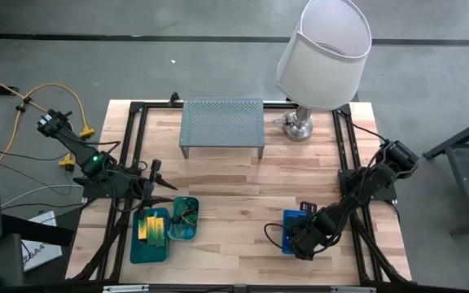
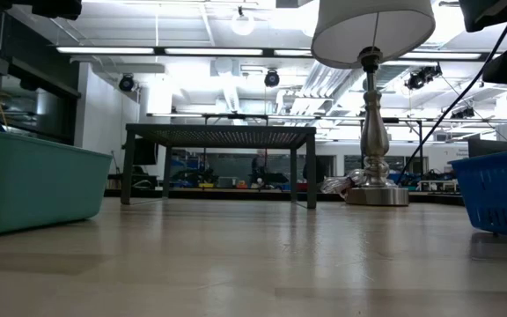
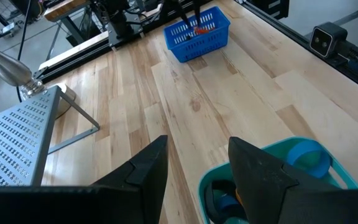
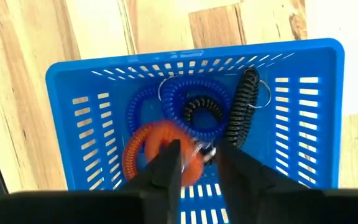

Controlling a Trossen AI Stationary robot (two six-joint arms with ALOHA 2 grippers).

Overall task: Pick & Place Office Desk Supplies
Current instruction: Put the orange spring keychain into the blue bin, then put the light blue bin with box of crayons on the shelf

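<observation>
the right gripper [image 4: 194, 163] hangs narrowly parted over the blue mesh basket [image 4: 79, 124], reaching for the red band loop [image 4: 145, 152] among the coiled loops. the left gripper [image 3: 197, 165], open and empty, waits beside the rectangular teal tray [image 3: 278, 152].

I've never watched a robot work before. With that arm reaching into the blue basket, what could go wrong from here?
The right gripper hangs just over tangled coils in the basket: the red coil overlaps the blue coil and black coils, so lifting one might drag others out. The light basket might also shift if the fingers snag its mesh. The left gripper hovers open by the teal tray and could bump it.
</observation>
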